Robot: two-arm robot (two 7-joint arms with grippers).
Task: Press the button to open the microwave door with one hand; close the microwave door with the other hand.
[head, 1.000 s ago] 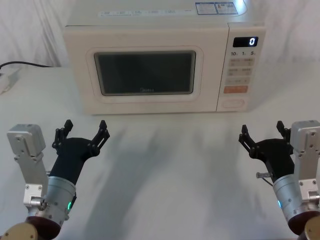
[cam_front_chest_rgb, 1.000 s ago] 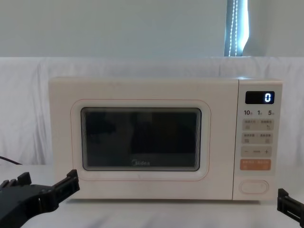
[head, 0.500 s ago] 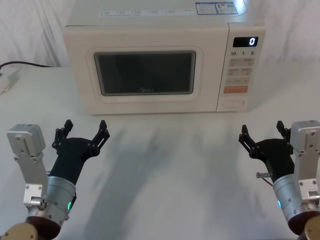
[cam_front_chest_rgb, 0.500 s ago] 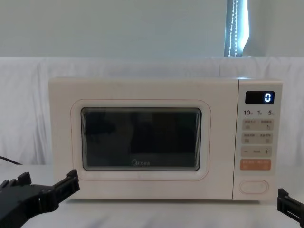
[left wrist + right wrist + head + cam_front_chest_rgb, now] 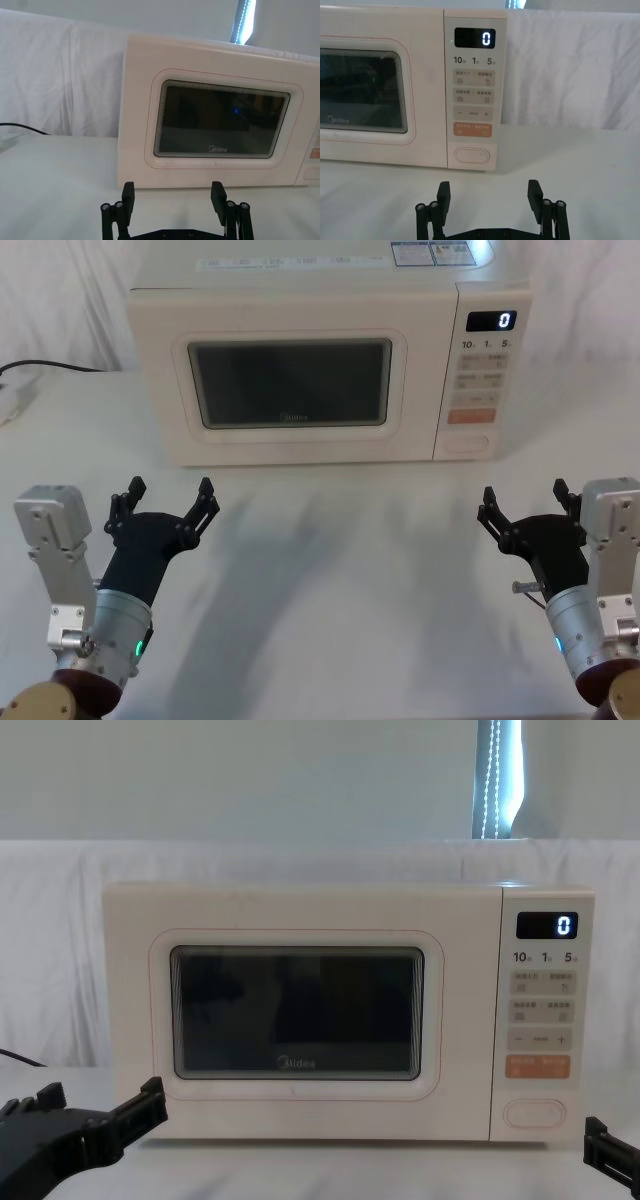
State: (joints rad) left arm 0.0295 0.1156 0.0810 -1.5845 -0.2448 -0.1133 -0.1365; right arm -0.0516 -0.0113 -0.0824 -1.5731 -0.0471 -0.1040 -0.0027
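White counter (image 5: 330,570) carries a cream microwave at the back, its door (image 5: 290,387) closed, the button (image 5: 467,445) at the panel's bottom right. Left claw (image 5: 163,502) hovers well short of the door, fingers spread. Right claw (image 5: 531,508) hovers well short of the button, fingers also apart.
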